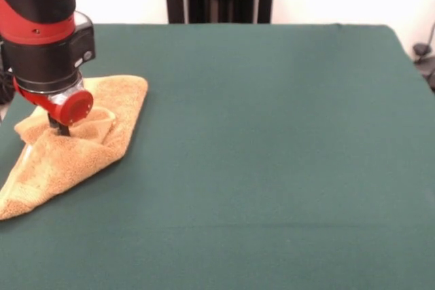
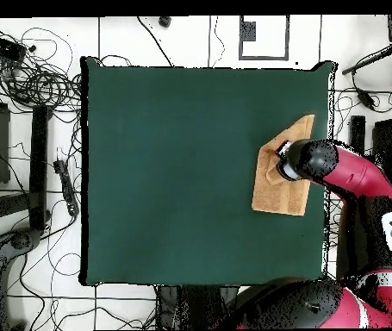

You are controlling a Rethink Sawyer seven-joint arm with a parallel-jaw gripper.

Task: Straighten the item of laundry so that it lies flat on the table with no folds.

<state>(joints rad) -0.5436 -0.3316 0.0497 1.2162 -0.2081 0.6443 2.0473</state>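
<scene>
Tool [image 1: 62, 129] tips are pressed into the folded golden-tan hand towel [image 1: 81, 142] near the green worktop's [image 1: 272, 168] edge; their spread cannot be told.

golden-tan towel [image 1: 75, 147], dark green table [image 1: 272, 168]

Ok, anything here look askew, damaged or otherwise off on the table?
Only the towel stands out: it sits near one edge of the table, bunched and doubled over on itself, with one corner trailing toward that edge. The end effector is down on its folds; whether it grips is hidden. No damage or spills visible.
</scene>
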